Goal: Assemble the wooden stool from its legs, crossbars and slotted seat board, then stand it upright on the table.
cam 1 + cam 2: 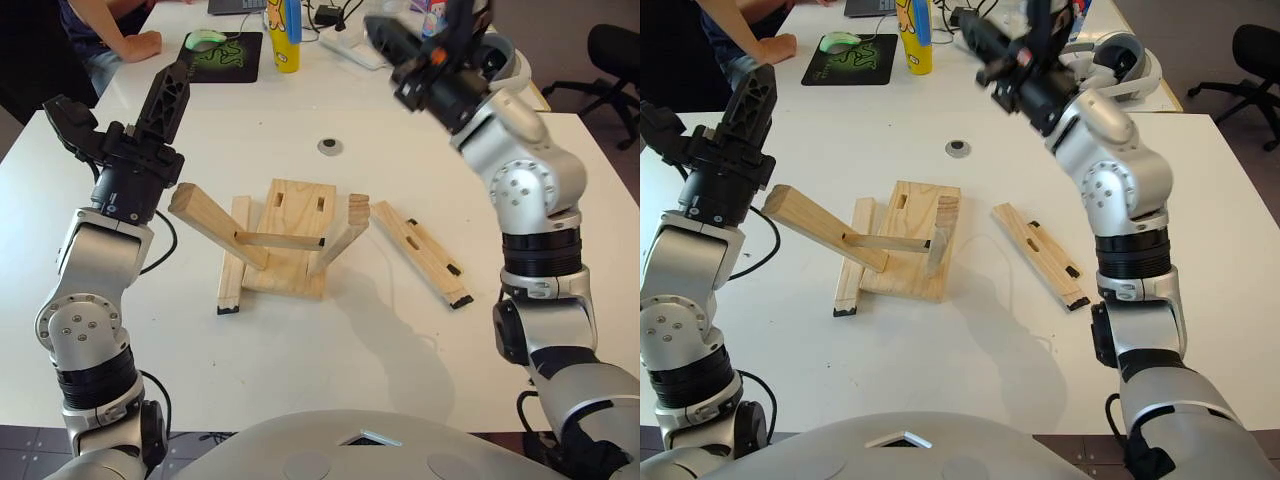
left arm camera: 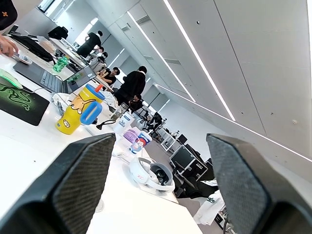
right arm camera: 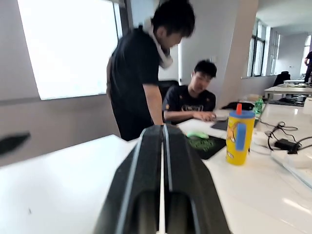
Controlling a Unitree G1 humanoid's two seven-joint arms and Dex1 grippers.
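Observation:
The slotted seat board (image 1: 293, 222) lies flat mid-table. Across it rests a partial frame: a thick leg (image 1: 212, 224) tilted up at the left, a thin crossbar (image 1: 280, 240), and a second leg (image 1: 341, 238) at the right. Another leg (image 1: 233, 268) lies beside the board's left edge. A loose slotted leg (image 1: 421, 252) lies apart to the right. My left gripper (image 1: 116, 102) hangs open above the table's left side, nothing between its fingers (image 2: 83, 185). My right gripper (image 1: 385, 35) is shut and empty, raised over the far side, its fingers (image 3: 162, 180) pressed together.
A small dark round disc (image 1: 329, 146) sits beyond the board. At the far edge stand a yellow cup (image 1: 284, 35), a black mouse pad (image 1: 222, 55) and cables. A person's arm (image 1: 125, 42) rests at the far left corner.

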